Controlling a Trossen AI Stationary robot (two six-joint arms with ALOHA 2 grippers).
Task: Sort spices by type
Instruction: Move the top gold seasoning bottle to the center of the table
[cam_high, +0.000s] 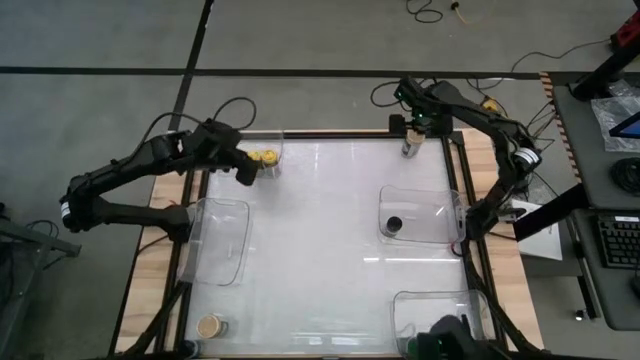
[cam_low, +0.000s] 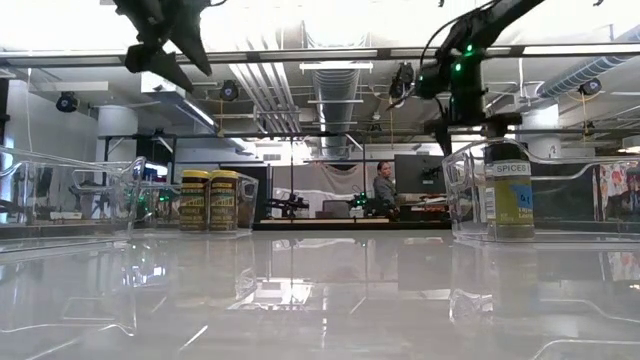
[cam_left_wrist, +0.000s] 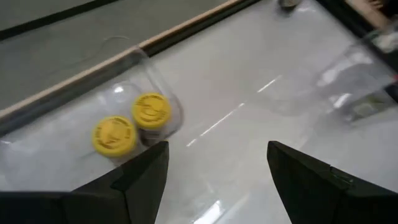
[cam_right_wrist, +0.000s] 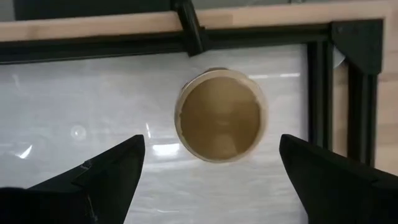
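Two yellow-lidded spice jars (cam_high: 265, 158) stand upright in a clear tray (cam_high: 272, 138) at the table's far left; they also show in the left wrist view (cam_left_wrist: 132, 123). My left gripper (cam_high: 245, 172) is open and empty, raised just beside that tray on its near-left side. A tan-lidded jar (cam_high: 410, 149) stands upright on the table at the far right corner. My right gripper (cam_high: 413, 128) is open above it, pointing down, with a finger on either side of the lid (cam_right_wrist: 219, 116) and clear of it.
A black-lidded jar (cam_high: 393, 225) stands in a clear tray (cam_high: 440, 212) at mid right. Another tan-lidded jar (cam_high: 210, 325) stands near the front left corner, by a clear tray (cam_high: 222, 240) at mid left. A further clear tray (cam_high: 440, 305) is at the front right. The table's dark frame (cam_high: 455, 160) runs close by the right gripper.
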